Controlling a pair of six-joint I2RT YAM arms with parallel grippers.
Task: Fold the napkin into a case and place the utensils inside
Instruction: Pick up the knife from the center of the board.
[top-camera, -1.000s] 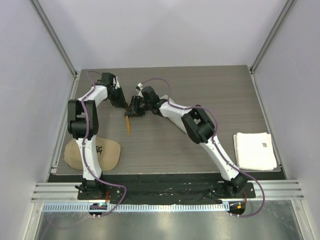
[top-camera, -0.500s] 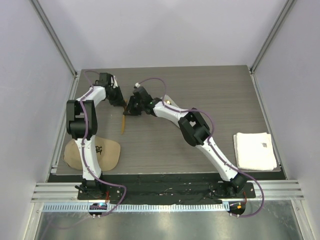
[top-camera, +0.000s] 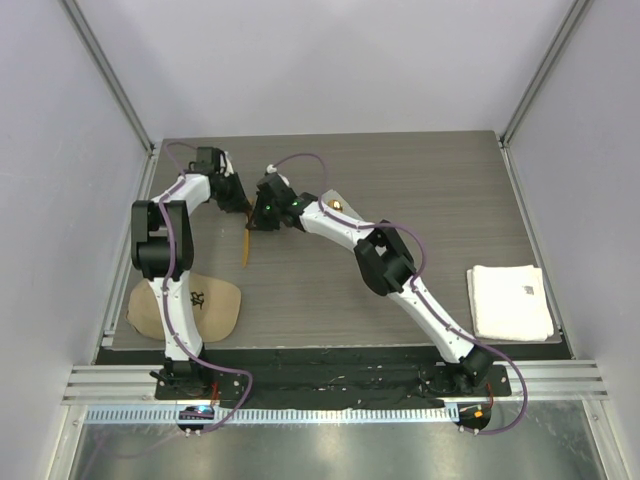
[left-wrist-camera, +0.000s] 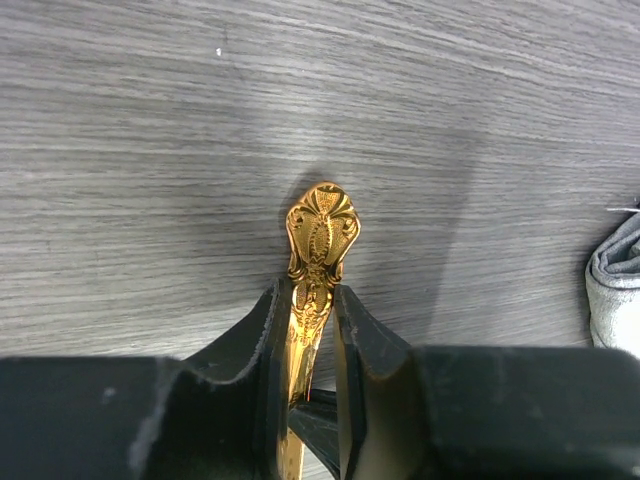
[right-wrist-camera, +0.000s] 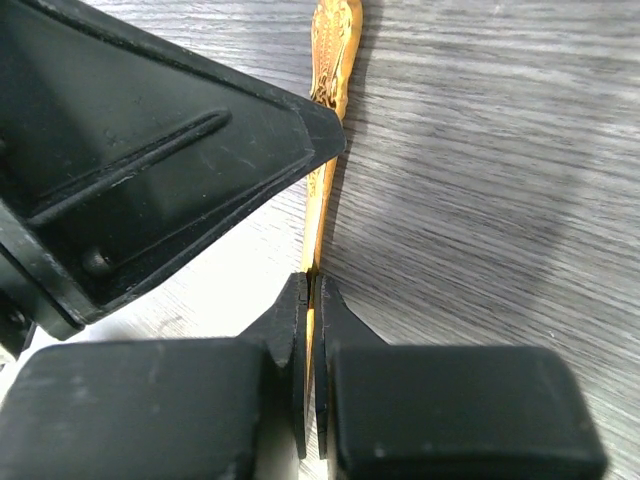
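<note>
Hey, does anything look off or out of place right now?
One thing: both claws are clamped on the same gold utensil, the left claw by its ornate handle end, the right claw farther along the stem. Nothing looks spilled or damaged.

Surface (top-camera: 330, 290): dark grey wood grain, enclosed by pale walls on three sides. Tan cap (top-camera: 222, 303) with black emblem lies flat at the near-left corner. Folded white towel (top-camera: 510, 301) lies at the right edge, well apart from the cap.
</note>
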